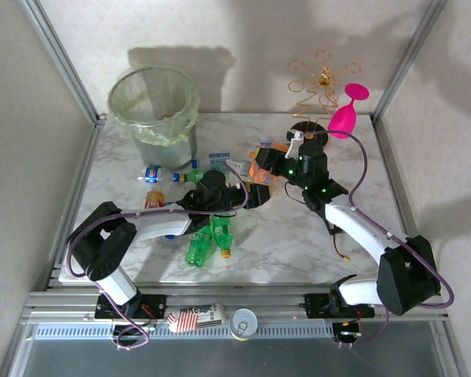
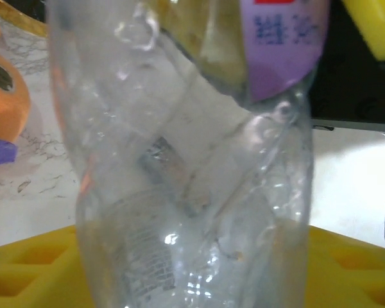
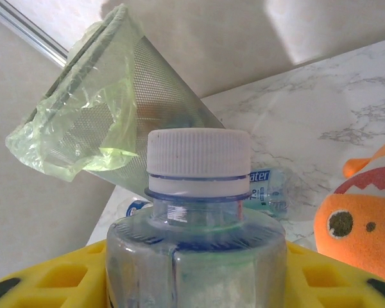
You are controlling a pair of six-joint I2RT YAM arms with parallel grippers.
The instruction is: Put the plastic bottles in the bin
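Nearest the arm bases, two green bottles point(image 1: 208, 242) lie loose on the worktop point(image 1: 298, 243), still to be picked up. Just beyond them the left gripper point(image 1: 224, 188) has its yellow fingers point(image 2: 38, 266) on either side of a crumpled clear bottle point(image 2: 186, 167). That bottle sits so close to the lens that I cannot tell whether it is clamped or merely bracketed. Its purple label is cut off at the top edge.

To the right, the right gripper point(image 1: 294, 161) is closed on a white-capped bottle point(image 3: 197, 192), held upright near the orange fish toy point(image 3: 359, 212) and well apart from the bin point(image 1: 165, 141).

Farther back, several more bottles point(image 1: 153, 174) lie scattered near the foot of the bin, which stands at the far left corner.

My judgement is that most of the work is left. At least half a dozen bottles are outside the bin, and the held one has not been carried over yet.

The pale green liner and the bin's mesh wall blur its inside, so what it already holds is unclear. The left arm also covers part of the pile, so an exact count is not possible.
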